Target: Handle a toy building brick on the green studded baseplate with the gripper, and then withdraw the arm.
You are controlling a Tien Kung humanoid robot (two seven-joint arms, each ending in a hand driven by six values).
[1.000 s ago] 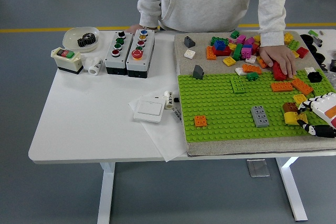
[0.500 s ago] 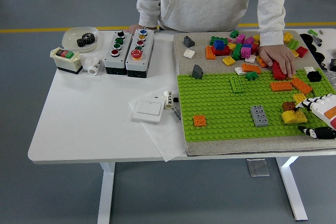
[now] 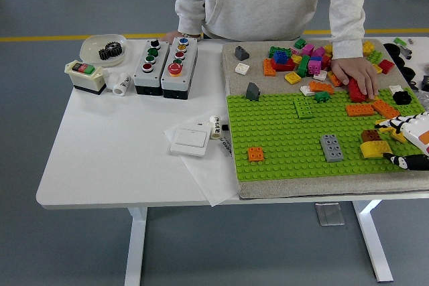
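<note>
We saw the right hand (image 3: 407, 143) cut off at the baseplate's (image 3: 281, 145) right edge; its grip was unclear.

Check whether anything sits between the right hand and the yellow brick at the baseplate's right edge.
Nothing visible does. The right hand sits directly right of the yellow brick on the green baseplate, its fingers spread beside the brick. A brown brick lies just behind the yellow one, not between them.

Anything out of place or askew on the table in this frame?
Mostly tidy. A white sheet of paper under the wall switch overhangs the table's near edge, and a white cup lies on its side beside the button boxes.
</note>
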